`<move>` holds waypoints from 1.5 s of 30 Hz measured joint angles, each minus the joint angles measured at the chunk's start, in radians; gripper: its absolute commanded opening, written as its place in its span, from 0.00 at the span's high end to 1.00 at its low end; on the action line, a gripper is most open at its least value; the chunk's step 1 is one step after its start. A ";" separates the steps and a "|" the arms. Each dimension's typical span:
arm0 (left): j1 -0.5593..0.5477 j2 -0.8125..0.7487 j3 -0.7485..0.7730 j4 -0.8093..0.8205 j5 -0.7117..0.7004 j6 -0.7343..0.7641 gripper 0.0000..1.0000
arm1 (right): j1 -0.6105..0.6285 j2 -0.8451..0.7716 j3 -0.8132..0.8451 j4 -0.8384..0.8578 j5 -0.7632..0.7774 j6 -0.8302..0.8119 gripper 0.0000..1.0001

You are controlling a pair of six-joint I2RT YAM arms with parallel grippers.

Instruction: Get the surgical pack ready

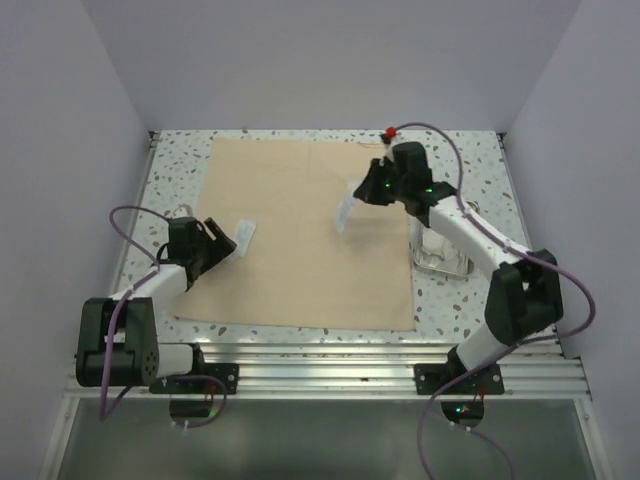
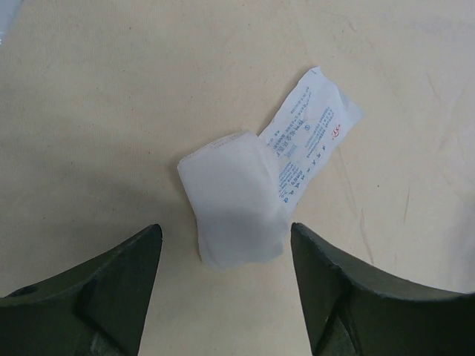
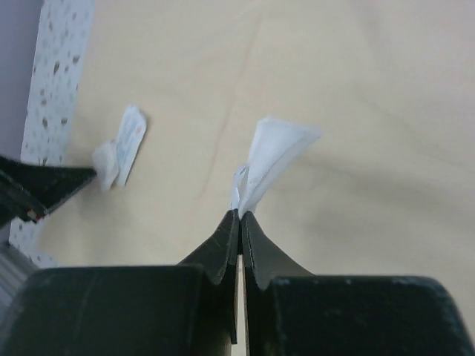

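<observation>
The cloth sheet (image 1: pixel 300 270) lay flat at frame center, with bare table (image 1: pixel 180 180) along its left, top and right edges and the tray (image 1: pixel 442 262) just beside its right edge. The left gripper (image 2: pixel 223 231), held low, stood wide open over a gauze packet (image 2: pixel 308 133) near the sheet's left edge. The right gripper (image 3: pixel 239 216), its arm stretched toward the upper center, was pinched closed on a second packet (image 3: pixel 276 144) above open cloth.

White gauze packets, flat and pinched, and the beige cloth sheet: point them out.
Flat white gauze packet (image 2: pixel 234 208), left wrist view, blank folded half.
Pinched white gauze packet (image 3: pixel 273 148), right wrist view, free end.
Beige cloth sheet (image 1: pixel 300 270), top external view, bare middle.
</observation>
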 measured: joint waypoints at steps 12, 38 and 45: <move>-0.034 0.126 0.007 0.097 0.007 0.008 0.80 | -0.511 -0.321 -0.264 -0.082 0.052 0.008 1.00; -0.184 -0.052 0.180 0.033 0.014 0.058 1.00 | -0.585 -0.360 -0.429 -0.122 0.233 0.050 0.25; -0.352 -0.024 0.192 0.142 0.111 0.042 1.00 | -0.509 -0.499 -0.485 0.014 -0.095 0.097 0.31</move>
